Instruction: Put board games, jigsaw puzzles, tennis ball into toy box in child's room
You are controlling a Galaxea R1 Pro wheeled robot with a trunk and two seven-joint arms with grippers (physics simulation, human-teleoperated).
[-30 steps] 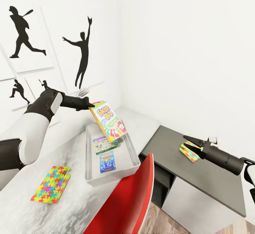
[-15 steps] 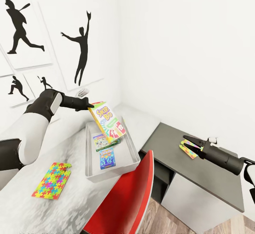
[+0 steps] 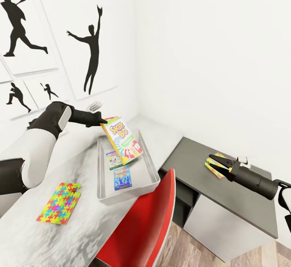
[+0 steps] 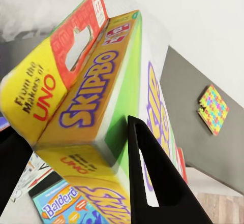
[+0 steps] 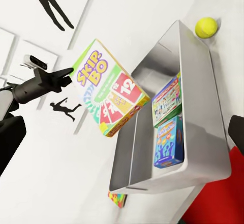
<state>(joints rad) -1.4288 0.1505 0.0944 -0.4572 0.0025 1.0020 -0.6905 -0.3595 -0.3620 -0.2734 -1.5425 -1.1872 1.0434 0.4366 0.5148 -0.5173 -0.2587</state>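
My left gripper is shut on the top edge of the green-yellow Skip-Bo board game, which hangs tilted over the grey toy box. One finger presses its face in the left wrist view. A pale-green board game and a blue one lie flat inside the box. One jigsaw puzzle lies on the pale table. The other puzzle lies on the dark desk, just under my open right gripper. The tennis ball rests on the table past the box's far end.
A red chair stands close to the table's front edge, between the toy box and the lower dark grey desk. White walls with black athlete silhouettes close the corner behind the table.
The whole head view has shifted a little. My left gripper still holds the Skip-Bo box over the toy box. The right gripper stays over the puzzle on the dark desk.
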